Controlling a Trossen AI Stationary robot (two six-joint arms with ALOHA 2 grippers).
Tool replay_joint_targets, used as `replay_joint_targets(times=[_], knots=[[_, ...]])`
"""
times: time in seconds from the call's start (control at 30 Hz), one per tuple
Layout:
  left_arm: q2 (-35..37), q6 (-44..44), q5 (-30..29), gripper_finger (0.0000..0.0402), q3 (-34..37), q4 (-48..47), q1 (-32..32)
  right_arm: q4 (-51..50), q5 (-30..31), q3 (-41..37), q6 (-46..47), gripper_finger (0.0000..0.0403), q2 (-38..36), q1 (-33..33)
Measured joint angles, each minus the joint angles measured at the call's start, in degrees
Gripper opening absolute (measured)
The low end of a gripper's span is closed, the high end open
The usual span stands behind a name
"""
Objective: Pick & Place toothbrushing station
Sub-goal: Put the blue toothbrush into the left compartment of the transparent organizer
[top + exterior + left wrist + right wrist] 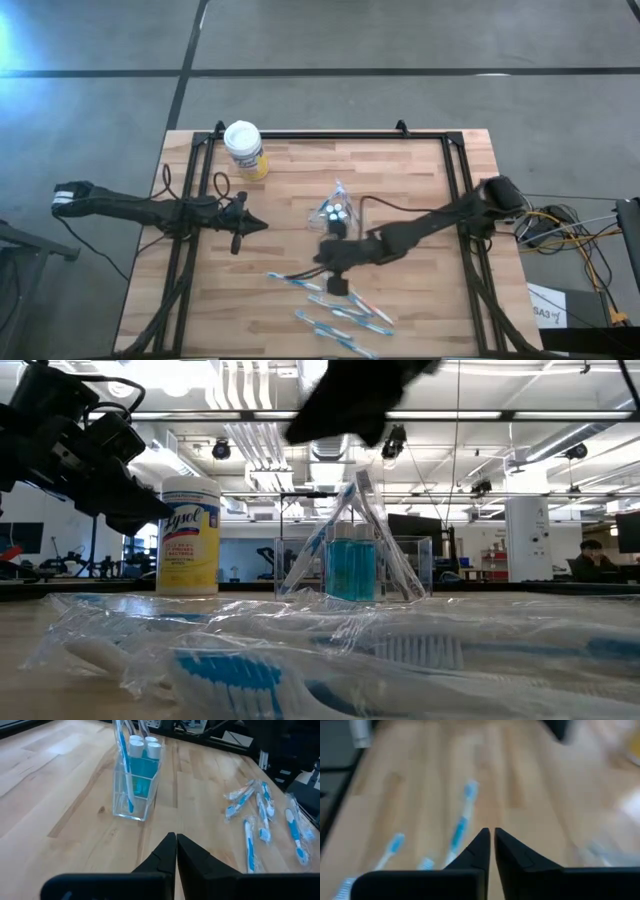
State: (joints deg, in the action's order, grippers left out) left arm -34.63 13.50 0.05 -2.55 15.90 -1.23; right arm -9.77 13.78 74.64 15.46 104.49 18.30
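A clear holder (335,210) stands upright mid-table. Blue tubes with white caps (145,745) and toothbrushes stand in it. Several blue-and-white toothbrushes in clear wrappers (335,310) lie flat toward the near edge, also in the left wrist view (260,815). My right gripper (325,258) hangs above the table between the holder and the toothbrushes. It slants down and is shut (490,834), with nothing visible between its fingers. One toothbrush (462,820) lies on the wood beyond its tips. My left gripper (250,225) waits shut (176,837) left of the holder.
A yellow canister with a white lid (245,150) stands at the far left of the table. A black frame (455,160) runs along the far edge and down both sides. There is bare wood (410,300) to the right of the toothbrushes.
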Motion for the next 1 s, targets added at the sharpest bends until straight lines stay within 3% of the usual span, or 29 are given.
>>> replay_joint_targets(times=[0.13, 0.23, 0.5, 0.77, 1.0], knots=[[-0.02, 0.0, 0.02, 0.0021, 0.0, -0.1, -0.02, -0.32, -10.09, 9.06, -5.23, 0.0072, 7.06, -1.27], [-0.02, 0.0, 0.04, 0.0023, 0.0, -0.35, -0.02, -3.94, -11.22, 15.77, -4.42, 0.0113, 12.1, -2.28], [-0.02, -0.16, 0.07, 0.0026, 0.0, -1.46, -0.02, -25.22, -15.35, 32.45, 0.8, 0.0191, 26.34, -4.84], [-0.02, -0.2, 0.07, 0.0025, 0.01, -1.98, -0.07, -32.47, -16.5, 44.81, 0.61, 0.0221, 35.34, -5.18], [-0.07, -0.28, 0.18, 0.0024, 0.02, -2.41, -0.07, -33.29, -18.52, 46.69, 1.23, 0.0224, 37.5, -5.13]])
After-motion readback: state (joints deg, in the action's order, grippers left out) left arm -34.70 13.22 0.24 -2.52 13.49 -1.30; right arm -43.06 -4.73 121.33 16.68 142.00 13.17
